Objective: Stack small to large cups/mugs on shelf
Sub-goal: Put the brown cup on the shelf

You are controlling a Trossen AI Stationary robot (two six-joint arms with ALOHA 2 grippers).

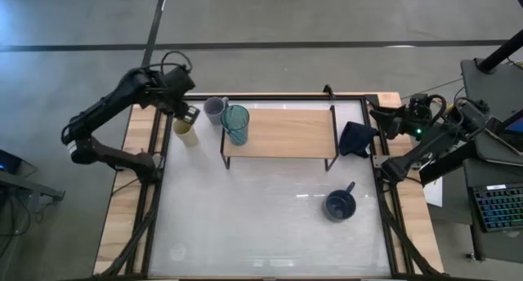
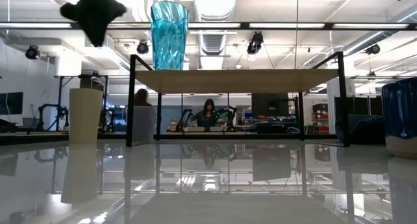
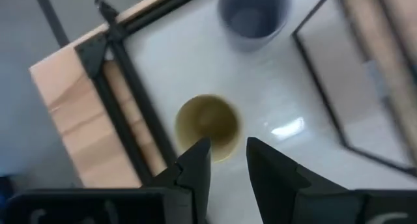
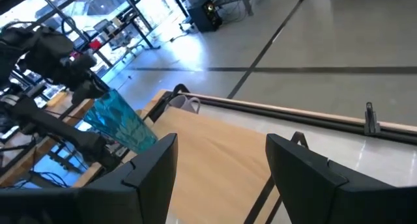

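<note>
The teal tumbler [image 1: 236, 123] stands upright on the left end of the wooden shelf [image 1: 282, 134]; it also shows in the low view [image 2: 169, 35]. The cream cup [image 1: 186, 133] stands on the table left of the shelf. The grey-lavender cup [image 1: 215, 109] stands by the shelf's far left corner. The dark blue mug [image 1: 340, 204] stands on the table in front of the shelf, toward the right. My left gripper [image 3: 228, 164] hovers open above the cream cup [image 3: 207, 123], clear of it in the low view [image 2: 94, 12]. My right gripper [image 4: 221, 162] is open and empty near the shelf's right end.
A dark navy cloth [image 1: 356, 139] lies just right of the shelf. Black frame rails [image 1: 155, 175] run along the table's left and right sides. White tabletop [image 1: 261, 224] lies in front of the shelf.
</note>
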